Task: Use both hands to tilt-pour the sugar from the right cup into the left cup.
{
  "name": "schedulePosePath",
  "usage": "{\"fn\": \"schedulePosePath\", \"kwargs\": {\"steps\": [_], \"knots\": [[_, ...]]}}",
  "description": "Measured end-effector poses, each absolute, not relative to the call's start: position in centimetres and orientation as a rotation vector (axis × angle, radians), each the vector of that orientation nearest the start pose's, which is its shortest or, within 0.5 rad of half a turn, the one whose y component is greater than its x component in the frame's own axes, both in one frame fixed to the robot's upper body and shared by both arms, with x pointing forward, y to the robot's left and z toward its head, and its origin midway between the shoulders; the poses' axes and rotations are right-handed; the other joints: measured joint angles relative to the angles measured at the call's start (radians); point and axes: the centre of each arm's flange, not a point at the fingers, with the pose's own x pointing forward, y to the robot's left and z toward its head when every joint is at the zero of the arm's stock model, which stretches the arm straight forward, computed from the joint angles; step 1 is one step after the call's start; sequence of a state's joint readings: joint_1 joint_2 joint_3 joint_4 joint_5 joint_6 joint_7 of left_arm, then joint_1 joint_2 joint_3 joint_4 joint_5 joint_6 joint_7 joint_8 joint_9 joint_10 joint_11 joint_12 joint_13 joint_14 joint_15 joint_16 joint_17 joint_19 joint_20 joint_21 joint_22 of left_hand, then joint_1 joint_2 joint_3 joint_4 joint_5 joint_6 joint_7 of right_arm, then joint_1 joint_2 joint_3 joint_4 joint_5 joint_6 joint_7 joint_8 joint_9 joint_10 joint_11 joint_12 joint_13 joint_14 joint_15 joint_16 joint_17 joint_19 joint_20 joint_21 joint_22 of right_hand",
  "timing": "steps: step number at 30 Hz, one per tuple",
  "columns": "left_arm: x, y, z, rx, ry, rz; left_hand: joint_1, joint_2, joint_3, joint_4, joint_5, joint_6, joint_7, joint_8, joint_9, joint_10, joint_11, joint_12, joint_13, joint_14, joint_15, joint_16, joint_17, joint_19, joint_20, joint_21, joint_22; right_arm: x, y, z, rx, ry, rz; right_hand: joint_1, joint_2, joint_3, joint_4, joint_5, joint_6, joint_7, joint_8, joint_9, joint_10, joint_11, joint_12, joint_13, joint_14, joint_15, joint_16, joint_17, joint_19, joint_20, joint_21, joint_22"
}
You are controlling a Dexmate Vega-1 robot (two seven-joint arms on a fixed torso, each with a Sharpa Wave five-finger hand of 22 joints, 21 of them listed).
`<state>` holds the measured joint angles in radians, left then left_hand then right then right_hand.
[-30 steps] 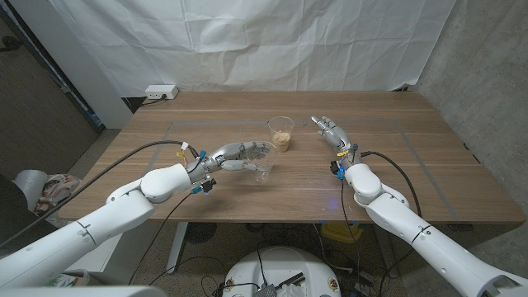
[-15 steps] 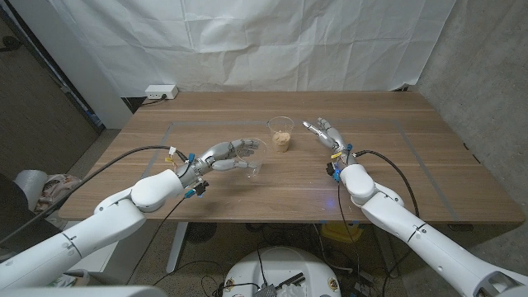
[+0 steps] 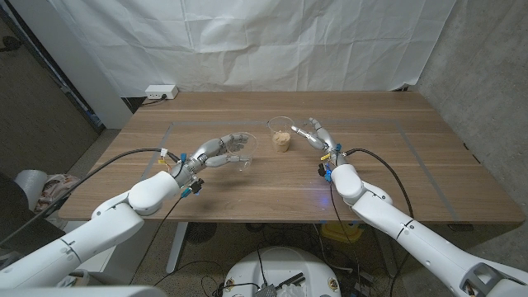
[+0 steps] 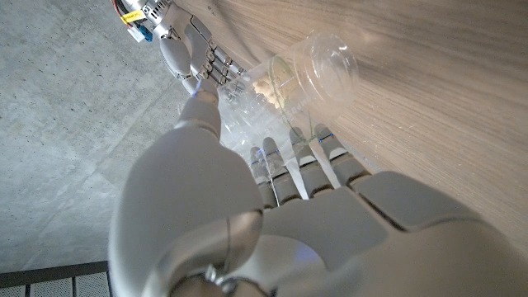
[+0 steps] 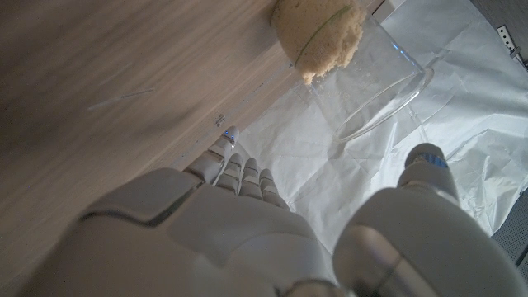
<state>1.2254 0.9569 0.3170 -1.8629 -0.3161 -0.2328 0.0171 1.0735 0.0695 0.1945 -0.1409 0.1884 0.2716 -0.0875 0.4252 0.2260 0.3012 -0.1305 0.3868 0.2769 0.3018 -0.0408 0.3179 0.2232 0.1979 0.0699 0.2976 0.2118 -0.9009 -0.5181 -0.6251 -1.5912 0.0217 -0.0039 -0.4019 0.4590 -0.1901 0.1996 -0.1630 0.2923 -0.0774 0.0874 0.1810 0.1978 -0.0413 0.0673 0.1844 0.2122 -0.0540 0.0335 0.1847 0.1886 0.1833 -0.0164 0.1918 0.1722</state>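
Clear thin plastic, so both cups look light and crushable. My left hand [image 3: 216, 152] holds the empty cup [image 3: 242, 154]; my right hand [image 3: 316, 134], spread, nears the sugar cup [image 3: 281, 134] mid-desk; I'd grip mid-wall.

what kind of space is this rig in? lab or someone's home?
Likely a makeshift lab or test room, not a home: a white sheet hung as a backdrop, bare concrete wall, a power strip on the wooden table, and loose cables underneath.
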Motion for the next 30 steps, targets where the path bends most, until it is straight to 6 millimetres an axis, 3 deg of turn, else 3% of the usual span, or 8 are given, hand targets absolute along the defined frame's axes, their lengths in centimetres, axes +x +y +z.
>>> {"fn": "schedulePosePath", "kwargs": {"steps": [7,16,30], "knots": [[52.8,27.5,-6.3,0.604,-0.606,-0.372,0.0,0.0,-0.003,-0.003,0.0,0.004,-0.004,-0.002,0.0,0.0,0.0,0.0,0.005,0.0,0.0,0.0,0.0,0.0,0.0,0.0,0.0,61.6,-14.9,-7.2,-0.581,-0.612,0.045,0.019,0.0,-0.022,-0.003,0.008,0.0,0.0,0.008,0.0,0.0,0.0,0.008,0.0,0.008,0.007,0.008,0.0,0.016,0.027,0.001,0.003],[52.9,27.9,-5.9,0.594,-0.607,-0.361,0.0,0.0,-0.003,-0.003,0.0,0.004,-0.004,0.001,0.0,0.0,0.0,0.0,0.004,0.0,0.0,0.0,0.0,0.0,0.0,0.0,0.0,62.1,-13.6,-7.8,-0.595,-0.636,0.046,0.036,0.001,-0.044,-0.005,0.022,0.0,0.0,0.016,0.005,0.008,0.003,0.016,0.004,0.026,-0.01,0.012,0.0,0.051,-0.007,0.012,0.003],[52.4,28.7,-5.5,0.554,-0.621,-0.338,0.0,-0.001,-0.007,0.001,0.0,0.004,-0.004,0.001,0.0,0.0,0.0,-0.006,0.007,0.0,0.0,0.0,0.0,0.0,0.0,0.0,0.0,62.3,-11.6,-8.5,-0.642,-0.675,0.02,0.062,0.002,-0.07,-0.007,0.03,-0.011,-0.011,0.016,0.005,0.01,-0.016,0.019,0.004,0.042,-0.026,0.016,0.0,0.072,-0.021,0.016,0.002]]}}
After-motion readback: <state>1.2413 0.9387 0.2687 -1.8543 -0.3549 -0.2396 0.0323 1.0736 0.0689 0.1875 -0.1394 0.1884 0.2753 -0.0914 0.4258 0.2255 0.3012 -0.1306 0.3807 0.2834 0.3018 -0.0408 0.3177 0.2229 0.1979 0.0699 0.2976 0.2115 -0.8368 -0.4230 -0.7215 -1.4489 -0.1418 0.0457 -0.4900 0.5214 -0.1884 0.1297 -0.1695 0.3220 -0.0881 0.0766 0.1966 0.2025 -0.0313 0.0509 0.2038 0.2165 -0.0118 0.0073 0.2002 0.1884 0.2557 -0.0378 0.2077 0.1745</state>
